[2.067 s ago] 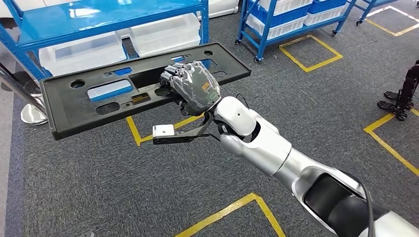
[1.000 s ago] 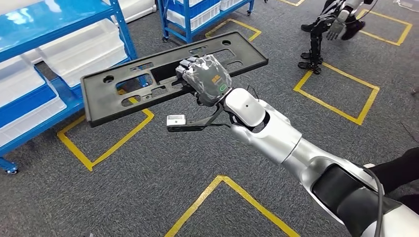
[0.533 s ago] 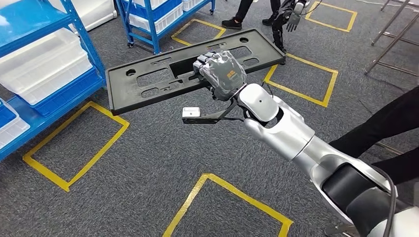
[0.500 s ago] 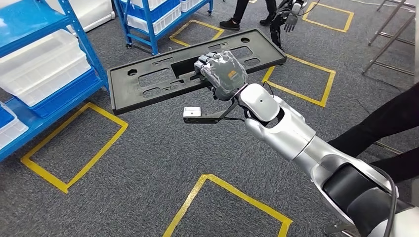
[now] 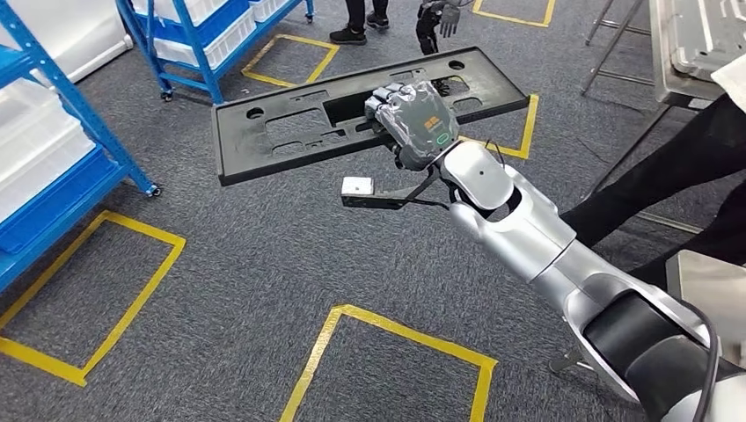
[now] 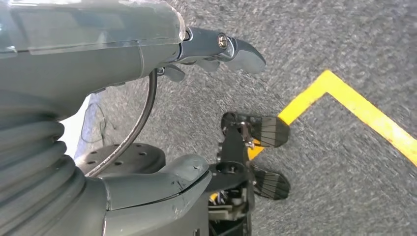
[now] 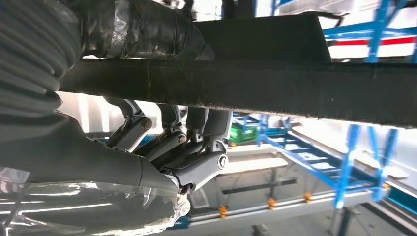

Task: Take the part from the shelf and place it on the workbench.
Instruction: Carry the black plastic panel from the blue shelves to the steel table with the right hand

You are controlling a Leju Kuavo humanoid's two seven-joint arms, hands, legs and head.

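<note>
1. Right hand (image 5: 413, 123), wrapped in clear crinkled film over grey casing, clamped on the near long edge of the part (image 5: 290, 132), fingers curled over the top face; in the right wrist view, fingers (image 7: 196, 147) hooked around the panel's thick edge (image 7: 275, 88).
2. Part: a long, flat, matte black plastic panel with a raised rim, round holes near the ends and several rectangular and slotted cut-outs; held in the air above the carpet, roughly level, tilted slightly, far end toward the blue racks.
3. Right arm (image 5: 545, 255): smooth silver shells with a black elbow section, stretched forward and up from the lower right; small white-capped camera bracket (image 5: 358, 187) jutting out under the wrist.
4. Left hand (image 6: 147, 49): grey ribbed cover and thick thumb, dark fingers pointing toward the floor, holding nothing; apart or curled cannot be told.
5. Floor (image 5: 237, 281): dark grey short-pile carpet marked with yellow tape squares (image 5: 387, 330).
6. Blue metal shelving (image 5: 62, 97) with white plastic bins at left; a second blue rack (image 5: 211, 35) on castors farther back.
7. Grey metal workbench corner (image 5: 695, 44) at upper right, well apart from the part.
8. Person's dark trouser legs (image 5: 669, 167) at the right edge, beside the bench.
</note>
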